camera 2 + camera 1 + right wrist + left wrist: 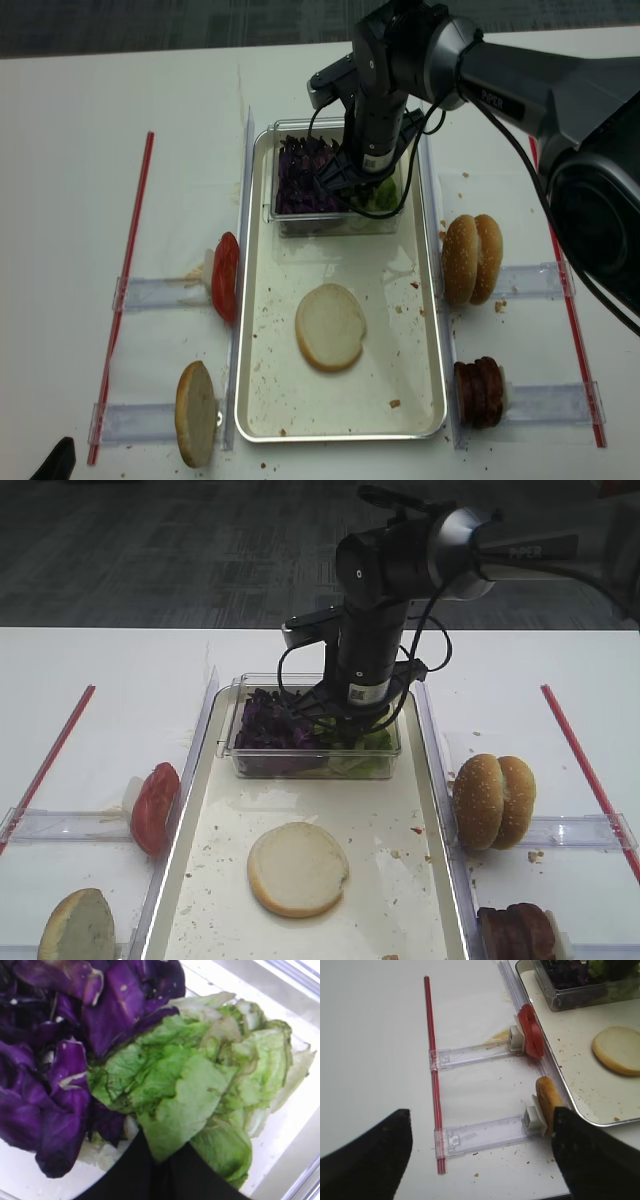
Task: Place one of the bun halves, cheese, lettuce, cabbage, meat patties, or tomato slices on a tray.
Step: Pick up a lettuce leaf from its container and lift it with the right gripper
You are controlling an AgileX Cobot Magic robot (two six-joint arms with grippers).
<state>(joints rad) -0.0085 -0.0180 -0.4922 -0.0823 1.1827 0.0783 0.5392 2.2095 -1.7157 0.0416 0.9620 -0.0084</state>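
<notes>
I have the tray [425, 780] laid out lengthwise with one bun half [298, 868] cut-face up in its middle, so greens go next. My right gripper [159, 1157] is down in the clear tub [232, 742], fingers pinched shut on a lettuce [192, 1095] leaf; the cabbage [55, 1065] crowds just left of them and may tangle. My left gripper [480, 1152] hangs spread, holding nothing, tomato slices [530, 1030] beyond it.
</notes>
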